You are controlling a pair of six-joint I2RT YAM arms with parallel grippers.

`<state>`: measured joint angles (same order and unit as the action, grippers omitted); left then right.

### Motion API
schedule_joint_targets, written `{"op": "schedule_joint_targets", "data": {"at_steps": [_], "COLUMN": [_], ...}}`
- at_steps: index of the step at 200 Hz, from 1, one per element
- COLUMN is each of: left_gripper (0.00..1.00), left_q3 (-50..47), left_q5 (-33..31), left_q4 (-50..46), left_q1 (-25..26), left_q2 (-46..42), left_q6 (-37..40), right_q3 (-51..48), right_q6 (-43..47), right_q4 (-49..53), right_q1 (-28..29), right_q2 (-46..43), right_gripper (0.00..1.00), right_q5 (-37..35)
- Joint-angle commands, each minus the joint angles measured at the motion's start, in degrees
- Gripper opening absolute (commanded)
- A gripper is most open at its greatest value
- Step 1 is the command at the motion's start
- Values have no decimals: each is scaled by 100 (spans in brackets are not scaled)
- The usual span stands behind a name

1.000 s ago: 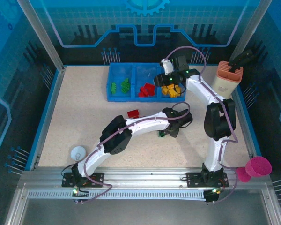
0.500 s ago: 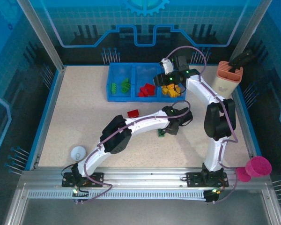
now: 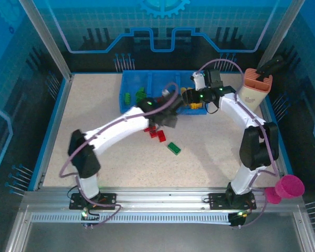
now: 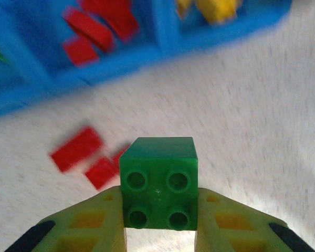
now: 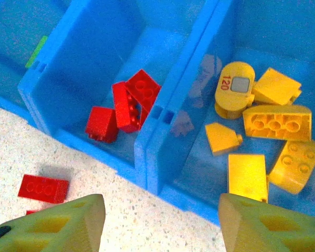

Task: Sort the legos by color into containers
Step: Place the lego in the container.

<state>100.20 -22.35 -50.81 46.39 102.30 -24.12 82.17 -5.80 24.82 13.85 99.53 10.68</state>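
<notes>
Now the left gripper pinches a green brick at 6 o'clock of the blue tray, with bare table at 8 o'clock. The right gripper hangs open over the tray wall; its bins hold green bricks, red bricks and yellow bricks, from 9 to 3 o'clock.

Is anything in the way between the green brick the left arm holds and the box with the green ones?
Nothing visible blocks it. The left gripper holds the green brick, and only the tray's low front wall lies before the green compartment.
</notes>
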Motion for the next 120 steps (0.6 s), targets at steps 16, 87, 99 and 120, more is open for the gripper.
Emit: {"op": "schedule_joint_targets", "data": {"at_steps": [16, 87, 99, 120], "left_gripper": [29, 29, 28, 28], "left_q3": [-352, -238, -69, 265], "left_q5": [-580, -220, 15, 244], "left_q4": [610, 1579, 1637, 1656], "left_q1": [-1030, -2547, -2701, -2857], "left_q2": [-605, 133, 433, 972], "left_q6": [982, 1189, 1126, 1072], "right_q3": [-647, -1599, -1629, -1435], "right_q6": [-18, -916, -1082, -1027], "right_q4": [275, 192, 116, 257], "right_q1": [354, 1578, 1769, 2105], "right_q2": [-559, -904, -830, -498], "right_gripper": [61, 64, 64, 67], "right_q5": [-345, -2, 2, -247]}}
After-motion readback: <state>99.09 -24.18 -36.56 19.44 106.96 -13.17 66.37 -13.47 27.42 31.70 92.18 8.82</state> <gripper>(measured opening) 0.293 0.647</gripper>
